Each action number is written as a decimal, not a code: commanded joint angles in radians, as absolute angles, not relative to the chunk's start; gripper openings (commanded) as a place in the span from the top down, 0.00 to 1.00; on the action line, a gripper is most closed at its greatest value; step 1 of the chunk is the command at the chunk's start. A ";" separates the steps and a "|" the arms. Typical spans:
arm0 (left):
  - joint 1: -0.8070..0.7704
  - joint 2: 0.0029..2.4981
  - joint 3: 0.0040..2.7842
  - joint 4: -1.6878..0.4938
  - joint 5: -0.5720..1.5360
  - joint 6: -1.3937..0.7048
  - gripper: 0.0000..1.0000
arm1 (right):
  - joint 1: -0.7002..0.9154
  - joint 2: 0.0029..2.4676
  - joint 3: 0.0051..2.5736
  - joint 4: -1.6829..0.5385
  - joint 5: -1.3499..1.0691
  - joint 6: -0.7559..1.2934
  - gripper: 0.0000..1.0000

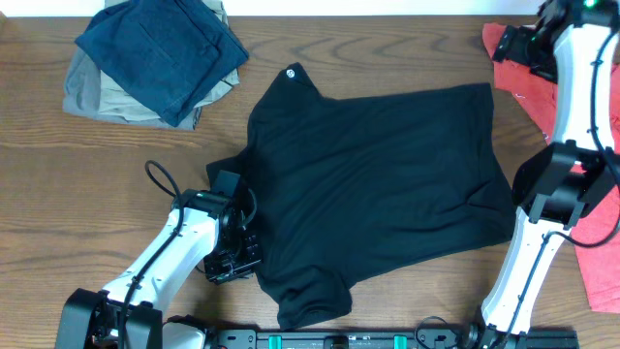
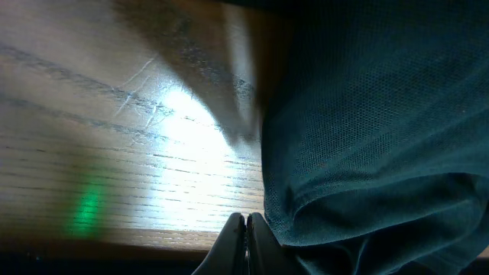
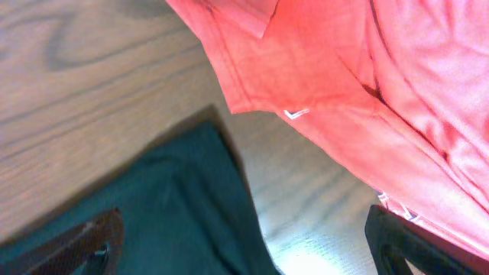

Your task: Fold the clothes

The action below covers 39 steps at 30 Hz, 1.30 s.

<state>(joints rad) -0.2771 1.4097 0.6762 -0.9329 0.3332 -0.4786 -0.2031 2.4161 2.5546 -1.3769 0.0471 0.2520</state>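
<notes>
A black T-shirt (image 1: 378,184) lies spread flat on the wooden table (image 1: 97,194). My left gripper (image 1: 237,260) is at its lower left edge, by the sleeve. In the left wrist view the fingers (image 2: 246,229) are pressed together with nothing between them, just left of a folded edge of the black T-shirt (image 2: 367,137). My right gripper (image 1: 509,48) hovers at the far right, above the shirt's top right corner. In the right wrist view its fingers (image 3: 244,248) are wide open and empty over that corner (image 3: 183,206).
A stack of folded clothes, navy (image 1: 160,48) on top of beige (image 1: 92,92), sits at the back left. A red garment (image 1: 601,242) lies along the right edge, and it also shows in the right wrist view (image 3: 359,84).
</notes>
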 commanded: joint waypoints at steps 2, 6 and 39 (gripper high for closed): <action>-0.279 1.403 0.673 -0.934 0.322 -0.487 0.94 | -0.196 2.374 2.655 -1.495 0.011 0.301 0.01; -0.279 1.403 0.673 -0.945 0.322 -0.487 0.94 | -0.195 2.318 2.675 -1.647 0.016 0.352 0.01; -0.279 1.403 0.673 -0.926 0.322 -0.487 0.43 | -0.176 1.741 1.106 -1.035 -0.160 0.204 0.03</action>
<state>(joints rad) -0.2771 1.4097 0.6746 -0.9195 0.3332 -0.4873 -0.1852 1.7618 1.1709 -1.0740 -0.1242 0.2207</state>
